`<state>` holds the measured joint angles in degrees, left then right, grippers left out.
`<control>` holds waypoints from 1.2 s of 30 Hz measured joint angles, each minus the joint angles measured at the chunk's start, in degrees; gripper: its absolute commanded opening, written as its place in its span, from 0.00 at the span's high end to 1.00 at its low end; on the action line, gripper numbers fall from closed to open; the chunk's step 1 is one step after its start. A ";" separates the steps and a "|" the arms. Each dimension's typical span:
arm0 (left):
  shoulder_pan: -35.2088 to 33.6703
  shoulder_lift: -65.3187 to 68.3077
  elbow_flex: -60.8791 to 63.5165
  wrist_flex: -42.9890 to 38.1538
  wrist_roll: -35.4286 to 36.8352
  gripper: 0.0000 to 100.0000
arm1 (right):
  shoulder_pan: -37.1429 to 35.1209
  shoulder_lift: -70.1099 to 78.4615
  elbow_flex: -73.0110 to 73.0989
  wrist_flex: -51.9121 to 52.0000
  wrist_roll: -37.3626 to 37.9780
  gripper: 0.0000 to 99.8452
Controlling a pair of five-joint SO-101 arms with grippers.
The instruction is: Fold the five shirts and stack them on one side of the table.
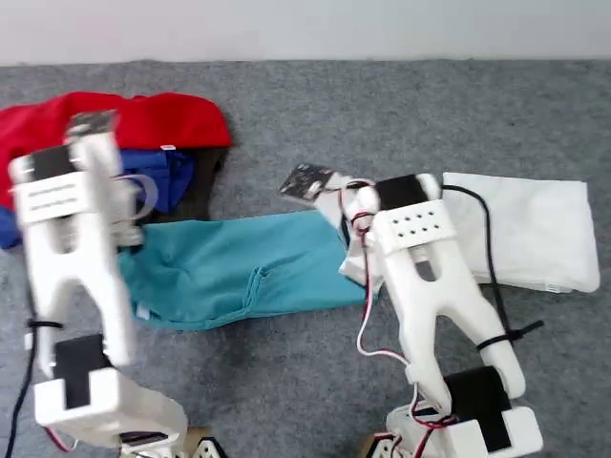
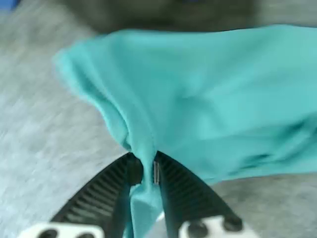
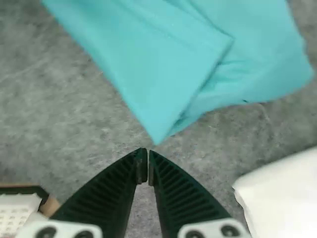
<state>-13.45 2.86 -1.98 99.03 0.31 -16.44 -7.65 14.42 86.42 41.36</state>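
Red shirt (image 1: 153, 119) lies at 10 o'clock on the table (image 1: 401, 114), a broad, softly rumpled mass with a rounded far edge. Against its near edge I read a bunched blue shirt (image 1: 167, 181), and a dark shirt (image 1: 208, 172) touching that one on its 3 o'clock side. The table surface is a grey, felt-like nap.

The left arm (image 1: 72, 219), of white moulded plastic, stands over the 9 o'clock zone. In its wrist view, the left gripper (image 2: 143, 171) is clamped on a pinched ridge of the teal shirt (image 2: 208, 99). Its black ribbed fingers (image 2: 109, 183) press the cloth from both sides, and the fabric drapes away from the pinch in smooth folds.

From the high view, the teal shirt (image 1: 239, 267) runs as a long, partly folded band from 9 o'clock to the table centre. It is a thin knit with a stitched hem line.

The right arm (image 1: 420, 258) sits just past centre toward 4 o'clock. I read the right gripper (image 3: 142, 166) with its ribbed fingers (image 3: 173, 183) drawn together on nothing, the tips over bare table (image 3: 64, 124) just beside a layered corner of the teal shirt (image 3: 163, 59).

At 3 o'clock the white shirt (image 1: 530, 234) lies folded into a flat rectangle with square edges, and one corner of it shows in the right wrist view (image 3: 282, 198).
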 measured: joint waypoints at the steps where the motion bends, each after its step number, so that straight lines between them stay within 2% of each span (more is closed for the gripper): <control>1: 3.43 -0.44 0.00 -0.53 1.05 0.99 | 1.41 -0.18 0.00 -0.79 -0.18 0.99; 4: 13.45 -0.79 0.00 -5.01 4.31 0.99 | 5.63 -0.18 0.09 -3.08 -0.53 0.99; 8: 24.09 -0.79 0.00 -14.86 8.70 0.99 | 8.97 -0.18 0.44 -5.19 -3.25 0.99; 14: 34.02 -0.79 0.00 -29.19 14.59 0.99 | 15.30 -0.18 0.44 -6.77 -4.40 0.99; 20: 40.35 5.01 0.00 -35.96 15.65 0.99 | 18.64 -0.18 0.44 -6.77 -4.40 0.99; 26: 44.40 13.89 -8.44 -32.53 15.65 0.99 | 18.81 -0.18 0.44 -6.77 -4.40 0.99; 36: 47.47 25.85 -30.77 -13.89 15.65 0.99 | 18.81 -0.18 0.44 -7.21 -4.40 0.99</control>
<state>34.02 28.70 -32.75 85.14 15.96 2.37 -7.82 14.86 79.21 36.97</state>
